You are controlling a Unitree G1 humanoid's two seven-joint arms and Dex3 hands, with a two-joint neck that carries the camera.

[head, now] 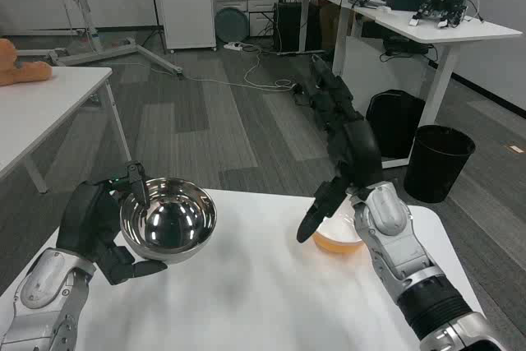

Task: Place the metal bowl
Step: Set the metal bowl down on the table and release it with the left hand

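Left hand [97, 232], one metal bowl [168, 219]

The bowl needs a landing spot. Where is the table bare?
Bare table lies between the left hand with the metal bowl and the right hand, forward to the near edge. It is crowded by the orange bowl under the right hand.

Left hand [103, 232] gripping; right hand [345, 166] raised, spread.
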